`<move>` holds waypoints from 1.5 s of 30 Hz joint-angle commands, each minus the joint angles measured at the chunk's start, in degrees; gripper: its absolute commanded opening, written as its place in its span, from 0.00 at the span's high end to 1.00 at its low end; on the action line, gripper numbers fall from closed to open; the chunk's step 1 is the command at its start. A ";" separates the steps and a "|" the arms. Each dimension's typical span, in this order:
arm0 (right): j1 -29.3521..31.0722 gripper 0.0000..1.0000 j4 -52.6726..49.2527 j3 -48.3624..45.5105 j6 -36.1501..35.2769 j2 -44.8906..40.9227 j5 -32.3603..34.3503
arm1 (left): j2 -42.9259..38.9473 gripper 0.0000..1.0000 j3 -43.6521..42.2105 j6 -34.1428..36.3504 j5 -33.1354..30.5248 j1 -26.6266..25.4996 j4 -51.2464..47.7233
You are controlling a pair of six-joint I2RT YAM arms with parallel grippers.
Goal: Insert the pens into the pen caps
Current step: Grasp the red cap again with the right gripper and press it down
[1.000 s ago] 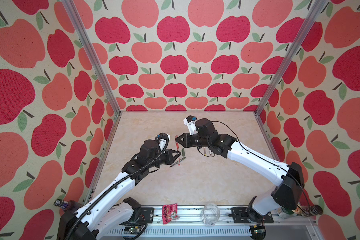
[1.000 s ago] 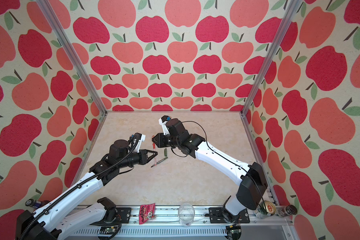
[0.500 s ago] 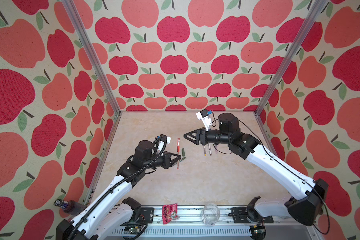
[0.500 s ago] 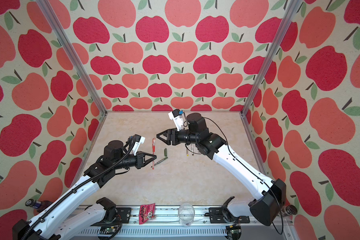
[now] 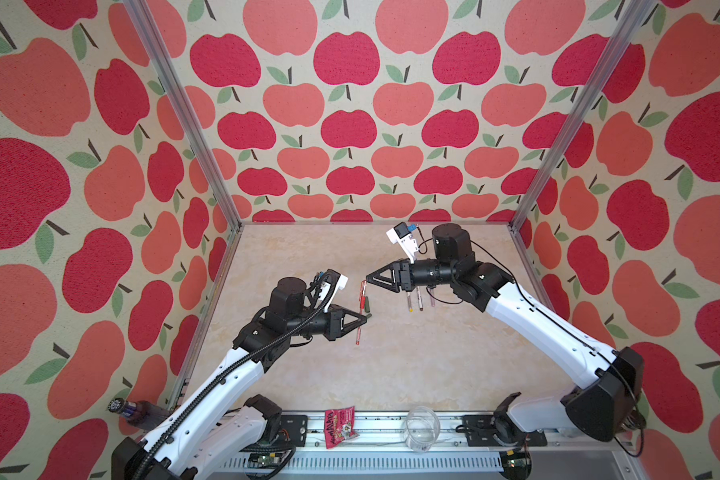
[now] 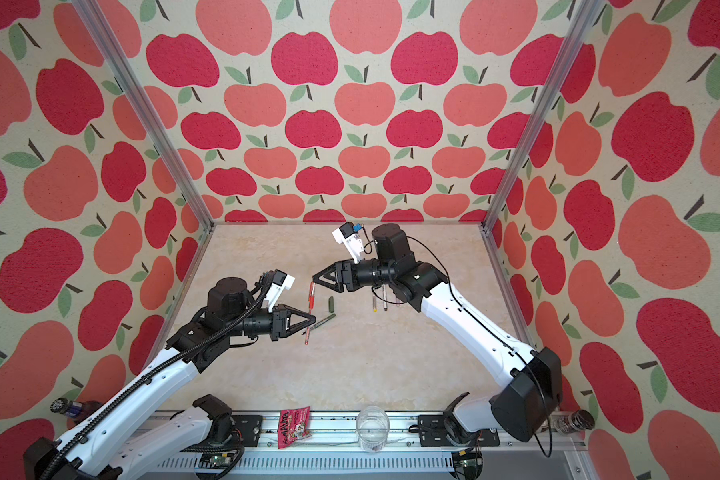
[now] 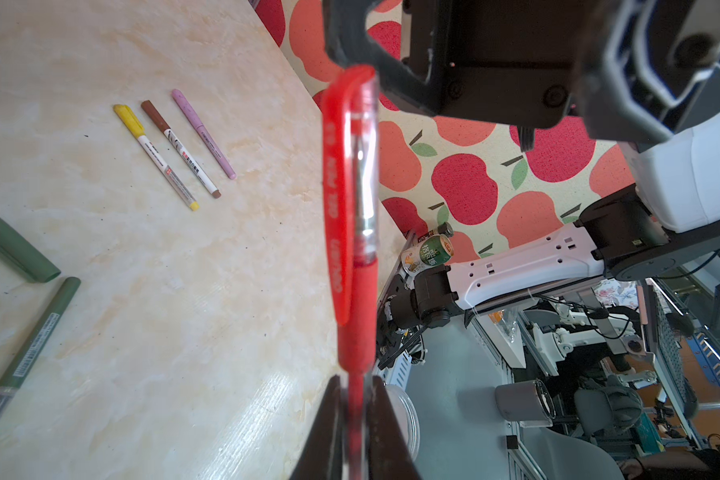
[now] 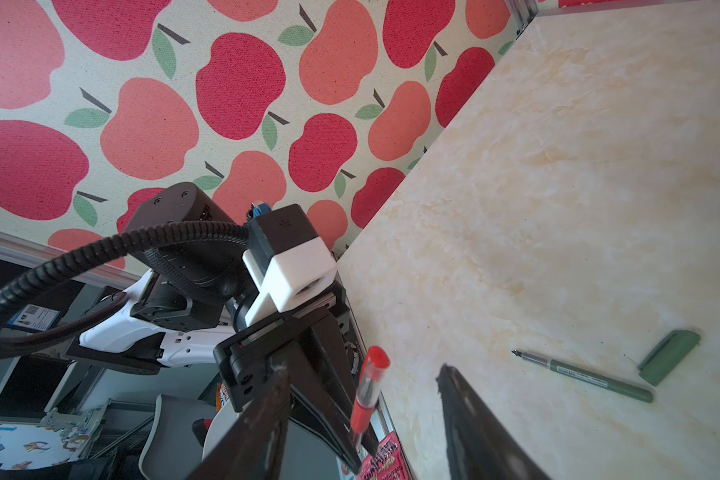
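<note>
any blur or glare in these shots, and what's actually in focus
Left wrist view: the red pen in the left claw is soft, close to the lens; a glare patch whitens the table beside it. Right wrist view: the right claw is blurred at its edges, the green pen and green cap sharp. Both top views: even light, faint shadows.

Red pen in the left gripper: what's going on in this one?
The left gripper is shut on the red pen, held above the table with its red cap on. The right gripper stands open at the cap end, gripping nothing. The green pen and green cap lie apart on the table, not yet joined. The yellow pen, brown pen and lilac pen lie capped side by side.
</note>
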 commanded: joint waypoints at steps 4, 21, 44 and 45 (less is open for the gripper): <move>1.11 0.45 1.87 -1.11 1.69 0.87 -3.50 | 0.09 0.91 1.65 1.56 1.28 -0.01 -1.11; 3.33 0.84 2.81 -0.84 2.51 4.06 -5.67 | 1.14 0.90 2.35 1.54 1.23 -0.05 -0.94; 5.74 0.97 1.00 -0.77 2.15 6.14 -6.55 | -0.16 0.91 12.69 2.76 -4.21 4.71 6.36; 5.92 0.97 0.93 -0.66 2.04 6.24 -6.59 | -0.15 0.92 13.42 2.54 -4.15 5.38 7.03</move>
